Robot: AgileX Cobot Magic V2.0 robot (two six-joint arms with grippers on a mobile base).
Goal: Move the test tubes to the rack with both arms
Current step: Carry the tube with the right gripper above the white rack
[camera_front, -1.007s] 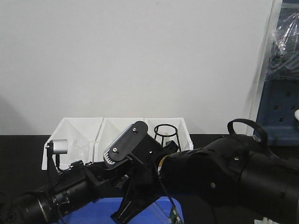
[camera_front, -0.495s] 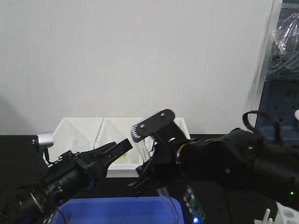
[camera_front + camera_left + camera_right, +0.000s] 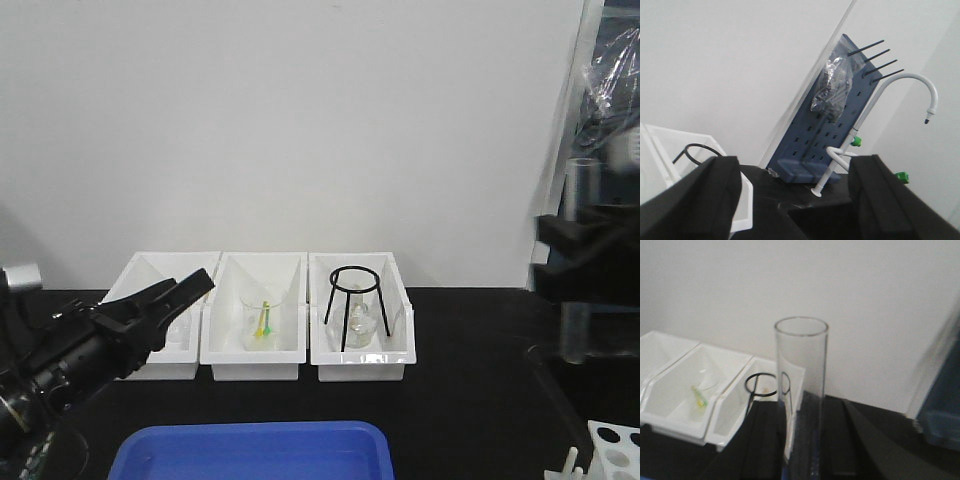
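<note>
Jaws of your right gripper [image 3: 802,447] clamp the clear glass test tube [image 3: 801,365] upright; on the left gripper [image 3: 198,285] they stand apart, empty. Keep the tube vertical while lowering toward the small white holed plastic rack [image 3: 615,445], front-right.

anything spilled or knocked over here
Nothing stands out. The three white bins sit in a straight row, the wire tripod stands upright in the rightmost one, and the clear tube in the right gripper is upright.
</note>
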